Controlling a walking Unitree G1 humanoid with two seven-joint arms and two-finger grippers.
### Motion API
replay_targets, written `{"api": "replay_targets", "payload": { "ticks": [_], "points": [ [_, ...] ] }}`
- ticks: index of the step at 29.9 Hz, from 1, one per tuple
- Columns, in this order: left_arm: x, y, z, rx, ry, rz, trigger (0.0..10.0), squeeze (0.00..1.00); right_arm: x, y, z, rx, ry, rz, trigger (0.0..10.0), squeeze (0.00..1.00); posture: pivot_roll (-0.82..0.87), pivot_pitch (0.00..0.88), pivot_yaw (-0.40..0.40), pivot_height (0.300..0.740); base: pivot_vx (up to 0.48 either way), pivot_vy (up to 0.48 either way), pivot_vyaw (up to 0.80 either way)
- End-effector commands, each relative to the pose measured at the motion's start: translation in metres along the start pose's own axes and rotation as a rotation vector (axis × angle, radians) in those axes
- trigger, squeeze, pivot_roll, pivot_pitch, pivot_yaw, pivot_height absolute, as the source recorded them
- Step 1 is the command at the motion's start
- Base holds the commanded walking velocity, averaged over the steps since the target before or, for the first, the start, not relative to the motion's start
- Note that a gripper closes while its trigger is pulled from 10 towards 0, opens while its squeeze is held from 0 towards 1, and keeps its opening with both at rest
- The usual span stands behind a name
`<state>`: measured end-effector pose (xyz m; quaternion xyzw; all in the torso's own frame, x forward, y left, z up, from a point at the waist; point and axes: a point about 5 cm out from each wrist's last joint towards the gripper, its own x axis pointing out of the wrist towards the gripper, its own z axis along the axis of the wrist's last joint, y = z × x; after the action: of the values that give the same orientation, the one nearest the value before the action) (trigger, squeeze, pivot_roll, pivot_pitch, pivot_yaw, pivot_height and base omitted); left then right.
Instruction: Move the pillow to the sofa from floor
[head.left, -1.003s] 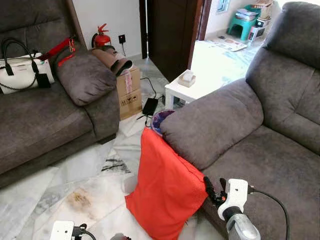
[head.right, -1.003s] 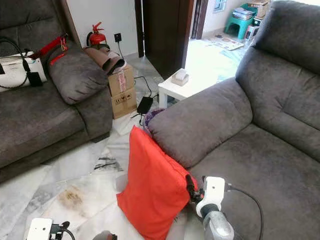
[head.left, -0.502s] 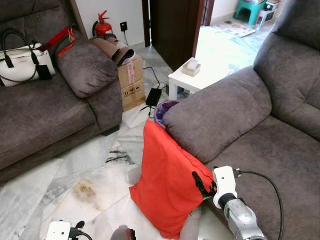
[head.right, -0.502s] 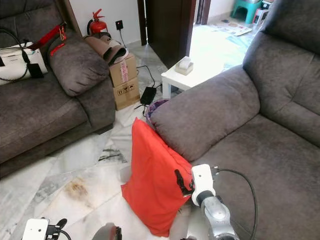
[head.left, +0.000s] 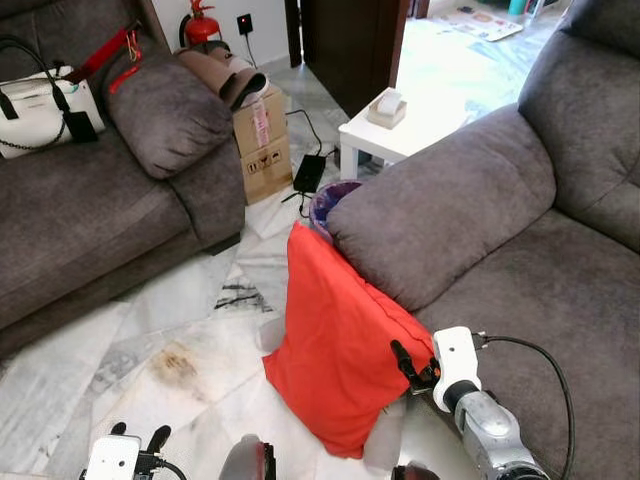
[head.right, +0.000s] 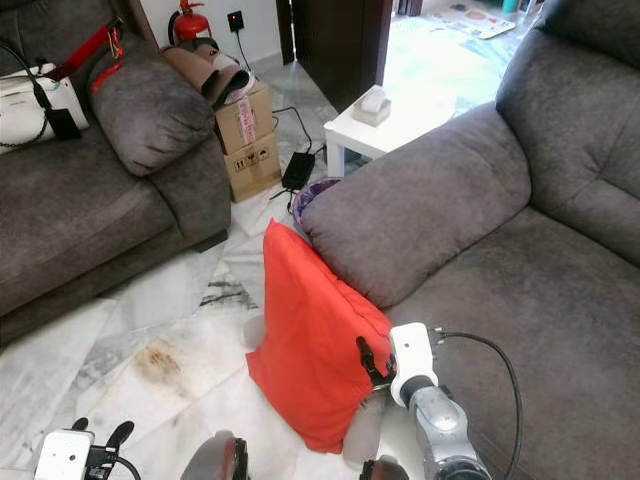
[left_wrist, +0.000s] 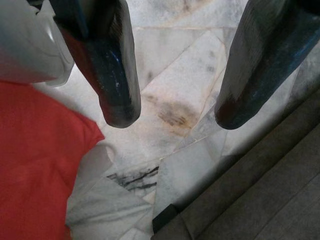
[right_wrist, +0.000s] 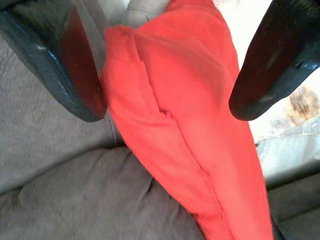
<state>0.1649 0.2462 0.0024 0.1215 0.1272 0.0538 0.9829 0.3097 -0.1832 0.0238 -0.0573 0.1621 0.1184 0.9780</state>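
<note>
An orange-red pillow (head.left: 335, 350) stands on its edge on the marble floor, leaning against the armrest (head.left: 440, 215) of the grey sofa (head.left: 530, 300) on my right. My right gripper (head.left: 408, 365) is open at the pillow's upper right edge, where it meets the sofa front. In the right wrist view the pillow's seam (right_wrist: 170, 150) runs between that gripper's (right_wrist: 169, 111) spread fingers. My left gripper (head.left: 137, 433) is open low at the left, over bare floor. In the left wrist view it (left_wrist: 176, 119) hangs above a stained tile, with the pillow's corner (left_wrist: 35, 150) off to one side.
A second grey sofa (head.left: 90, 220) with a white handbag (head.left: 35, 105) stands at the left. Behind the pillow are a purple basket (head.left: 330, 195), a cardboard box (head.left: 262, 150) and a white side table (head.left: 395, 135). Open marble floor (head.left: 180, 340) lies between the sofas.
The camera has tilted down and shifted. My right gripper has stayed at the pillow's right edge. My left gripper's fingers have come into view at the bottom left. The pillow has not moved.
</note>
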Motion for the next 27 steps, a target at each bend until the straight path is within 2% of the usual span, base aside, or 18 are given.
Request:
{"api": "replay_targets", "payload": {
  "ticks": [1, 11, 20, 27],
  "points": [
    [-0.008, 0.001, -0.003, 0.003, 0.036, -0.001, 10.0, 0.0, 0.0, 0.0, -0.002, 0.003, 0.021, 0.002, 10.0, 0.0, 0.24, 0.266, 0.07, 0.645, 0.0, 0.0, 0.0],
    [-0.02, -0.004, 0.011, -0.005, 0.034, 0.002, 10.0, 0.0, 0.001, -0.008, 0.003, -0.005, 0.017, -0.015, 10.0, 0.0, 0.24, 0.286, 0.057, 0.645, 0.0, 0.0, 0.0],
    [-0.028, -0.007, 0.014, -0.018, 0.048, 0.003, 10.0, 0.0, 0.001, -0.014, 0.005, -0.02, 0.033, -0.016, 10.0, 0.0, 0.25, 0.316, 0.041, 0.645, 0.0, 0.0, 0.0],
    [-0.032, -0.009, 0.015, -0.027, 0.05, 0.005, 10.0, 0.0, 0.002, -0.011, 0.005, -0.005, 0.047, 0.013, 10.0, 0.0, 0.26, 0.329, 0.035, 0.645, 0.0, 0.0, 0.0]
  ]
}}
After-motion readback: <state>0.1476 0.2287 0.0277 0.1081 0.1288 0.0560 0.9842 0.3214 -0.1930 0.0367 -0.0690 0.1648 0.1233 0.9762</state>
